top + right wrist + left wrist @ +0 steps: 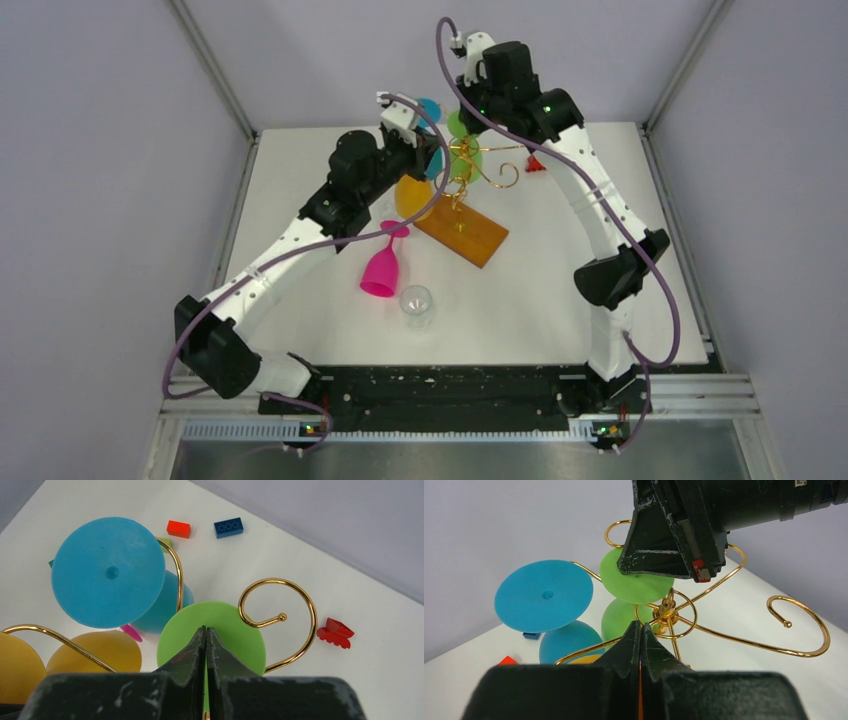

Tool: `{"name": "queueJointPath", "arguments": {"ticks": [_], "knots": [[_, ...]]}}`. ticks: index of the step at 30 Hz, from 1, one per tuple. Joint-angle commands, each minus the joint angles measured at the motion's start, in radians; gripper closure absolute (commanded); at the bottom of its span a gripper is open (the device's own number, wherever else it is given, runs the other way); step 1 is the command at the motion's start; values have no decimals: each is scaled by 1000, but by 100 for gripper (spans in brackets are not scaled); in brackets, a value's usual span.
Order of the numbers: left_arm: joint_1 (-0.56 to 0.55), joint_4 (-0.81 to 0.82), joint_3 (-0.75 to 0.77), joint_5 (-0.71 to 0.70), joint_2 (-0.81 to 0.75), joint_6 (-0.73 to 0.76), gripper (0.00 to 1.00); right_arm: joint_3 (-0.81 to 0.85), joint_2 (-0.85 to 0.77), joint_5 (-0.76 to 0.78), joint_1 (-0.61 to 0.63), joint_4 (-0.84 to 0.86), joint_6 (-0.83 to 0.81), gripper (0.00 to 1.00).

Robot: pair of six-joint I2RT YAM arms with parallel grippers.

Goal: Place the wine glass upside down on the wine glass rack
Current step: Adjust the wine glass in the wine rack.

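Observation:
The wine glass rack (478,172) is gold wire with curled arms on an orange-brown wooden base (470,238). Hanging upside down on it are a blue wine glass (544,595), a green one (636,582) and a yellow one (413,196). A pink wine glass (381,272) and a clear one (416,305) rest on the table in front of the rack. My left gripper (640,626) is shut and empty, level with the rack's top ring. My right gripper (206,630) is shut and empty, just above the green glass's foot (230,630).
Some curled arms (799,625) of the rack carry nothing; one also shows in the right wrist view (280,616). Small bricks lie behind the rack: a red one (178,528), a blue one (228,527) and a red toothed piece (335,631). Walls close in the table.

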Motion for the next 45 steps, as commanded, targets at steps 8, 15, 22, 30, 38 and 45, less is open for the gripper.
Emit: {"name": "queueJointPath", "arguments": {"ticks": [8, 15, 22, 30, 38, 45], "knots": [[5, 27, 126, 117, 64, -33, 100, -7, -16, 91, 15, -76, -29, 100], [0, -58, 200, 157, 125, -67, 100, -10, -15, 109, 16, -76, -34, 100], [-4, -167, 226, 89, 138, -69, 100, -11, -8, 134, 15, -75, -36, 100], [-7, -258, 269, 71, 173, -54, 100, -14, -7, 185, 16, -76, -41, 100], [-6, -254, 269, 73, 173, -50, 100, -14, -29, 229, 15, -58, -37, 100], [-5, -195, 246, 78, 153, -49, 100, -201, -193, 212, 15, 138, -16, 86]]}}
